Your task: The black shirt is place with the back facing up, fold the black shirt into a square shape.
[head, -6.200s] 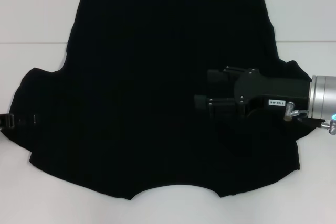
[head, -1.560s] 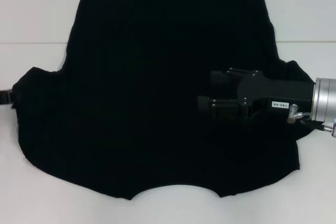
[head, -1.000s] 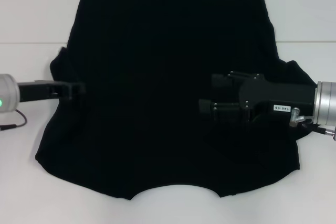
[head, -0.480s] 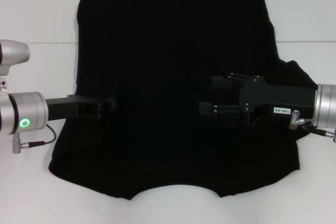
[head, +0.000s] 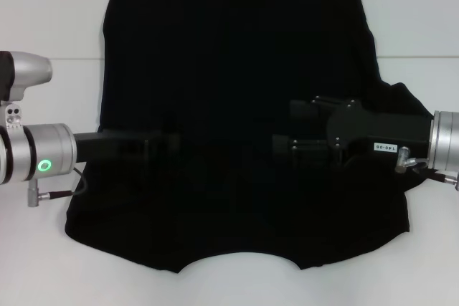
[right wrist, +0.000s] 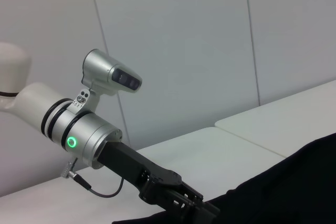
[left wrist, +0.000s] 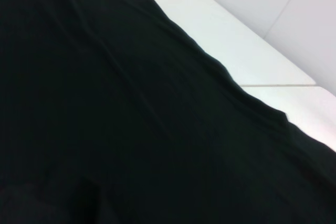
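The black shirt lies spread back-up on the white table, and we see its left sleeve, which a moment ago stuck out sideways, now folded in over the body so that the left edge runs nearly straight. The left gripper has carried that sleeve inward and sits over the shirt's left middle; we cannot tell its finger state against the black cloth. The right gripper hovers over the shirt's right middle with fingers apart, so we judge the right sleeve is next.

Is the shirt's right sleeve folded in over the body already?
No, in the head view the black shirt has its right sleeve spread on the table, beyond the right gripper.
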### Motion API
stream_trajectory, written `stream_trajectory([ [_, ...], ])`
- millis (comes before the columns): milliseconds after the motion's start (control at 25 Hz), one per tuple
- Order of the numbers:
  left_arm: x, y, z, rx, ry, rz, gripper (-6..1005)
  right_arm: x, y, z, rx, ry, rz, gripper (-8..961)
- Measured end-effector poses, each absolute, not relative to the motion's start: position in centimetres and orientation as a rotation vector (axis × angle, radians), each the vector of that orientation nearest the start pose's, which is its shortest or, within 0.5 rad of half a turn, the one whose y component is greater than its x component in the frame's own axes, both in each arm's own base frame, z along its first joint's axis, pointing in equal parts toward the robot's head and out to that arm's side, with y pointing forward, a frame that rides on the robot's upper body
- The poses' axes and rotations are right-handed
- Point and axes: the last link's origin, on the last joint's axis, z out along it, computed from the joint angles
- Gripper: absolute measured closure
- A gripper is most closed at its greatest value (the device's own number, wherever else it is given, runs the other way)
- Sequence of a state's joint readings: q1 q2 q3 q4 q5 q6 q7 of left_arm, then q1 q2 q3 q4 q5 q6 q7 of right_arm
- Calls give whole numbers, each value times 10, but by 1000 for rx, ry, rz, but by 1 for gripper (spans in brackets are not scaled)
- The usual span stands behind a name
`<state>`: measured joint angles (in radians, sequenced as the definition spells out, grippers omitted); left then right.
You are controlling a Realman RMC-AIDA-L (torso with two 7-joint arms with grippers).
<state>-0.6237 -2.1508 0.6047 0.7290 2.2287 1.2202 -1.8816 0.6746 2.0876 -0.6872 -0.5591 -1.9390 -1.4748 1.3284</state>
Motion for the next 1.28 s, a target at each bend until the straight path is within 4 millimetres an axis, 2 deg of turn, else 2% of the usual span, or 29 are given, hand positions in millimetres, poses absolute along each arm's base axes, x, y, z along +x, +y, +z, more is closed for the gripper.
stream_trajectory([
  [280, -289, 383, 0, -2230, -1255, -469, 610, 216, 369, -14, -2718, 490, 786, 56],
  [680, -300, 386, -10, -2154, -1306, -415, 140, 213, 370, -14, -2720, 486, 789, 57],
  [920, -295, 383, -14, -2209, -1315, -424, 34, 213, 370, -15, -2721, 486, 791, 56],
  [1280, -264, 379, -24, -2408, -1294, -464, 46, 216, 368, -14, -2722, 494, 791, 57],
])
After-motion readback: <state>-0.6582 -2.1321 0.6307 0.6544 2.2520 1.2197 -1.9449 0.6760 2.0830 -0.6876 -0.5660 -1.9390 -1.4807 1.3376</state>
